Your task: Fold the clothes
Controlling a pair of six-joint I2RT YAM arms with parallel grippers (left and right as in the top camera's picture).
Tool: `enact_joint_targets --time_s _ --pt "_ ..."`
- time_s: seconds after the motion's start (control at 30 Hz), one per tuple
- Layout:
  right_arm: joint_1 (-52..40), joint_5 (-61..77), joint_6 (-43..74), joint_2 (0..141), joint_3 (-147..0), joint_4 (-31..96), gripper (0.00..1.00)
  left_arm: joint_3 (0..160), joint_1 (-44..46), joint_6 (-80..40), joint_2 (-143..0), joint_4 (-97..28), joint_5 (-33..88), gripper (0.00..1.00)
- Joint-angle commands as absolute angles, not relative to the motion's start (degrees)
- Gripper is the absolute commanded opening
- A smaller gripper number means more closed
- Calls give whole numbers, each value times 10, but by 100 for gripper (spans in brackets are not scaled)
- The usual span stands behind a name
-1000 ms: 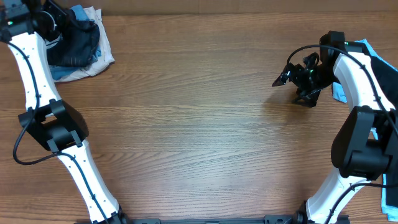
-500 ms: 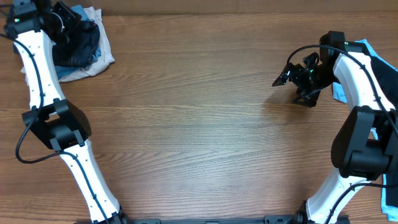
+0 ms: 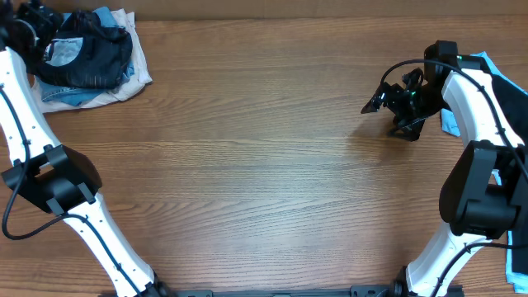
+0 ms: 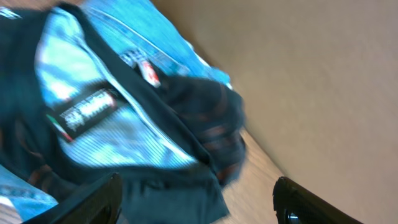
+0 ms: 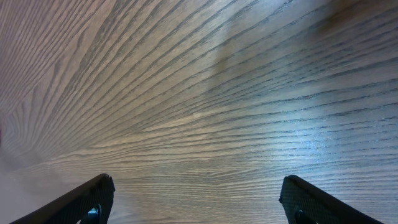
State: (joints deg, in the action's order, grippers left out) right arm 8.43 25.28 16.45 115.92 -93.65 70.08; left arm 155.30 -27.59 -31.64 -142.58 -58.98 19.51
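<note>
The clothes (image 3: 91, 58) lie in a crumpled heap at the table's far left corner: a black garment with a light blue inside on top of pale blue and white pieces. In the left wrist view the black-and-light-blue garment (image 4: 112, 124) fills the left side of the frame, its collar label showing. My left gripper (image 3: 40, 18) hovers at the heap's left end; its jaws (image 4: 199, 202) stand wide apart above the cloth and grip nothing. My right gripper (image 3: 388, 117) is open over bare wood (image 5: 199, 124) on the right side of the table.
A light blue cloth (image 3: 493, 68) lies at the right edge behind the right arm. The table's (image 3: 264, 165) back edge and a beige wall (image 4: 323, 74) run close behind the heap.
The left gripper has opened and let go of the dark garment, which now rests on the heap. The left arm has swung left. The right arm has not moved.
</note>
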Motion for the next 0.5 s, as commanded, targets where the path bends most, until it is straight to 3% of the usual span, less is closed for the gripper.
enact_joint_targets --time_s 0.0,0.47 --pt "83 256 160 1157 -949 699 90 1557 -282 -347 -1465 -571 191 79" --pt "83 256 160 1157 -949 700 90 1557 -282 -388 -1518 -496 193 65"
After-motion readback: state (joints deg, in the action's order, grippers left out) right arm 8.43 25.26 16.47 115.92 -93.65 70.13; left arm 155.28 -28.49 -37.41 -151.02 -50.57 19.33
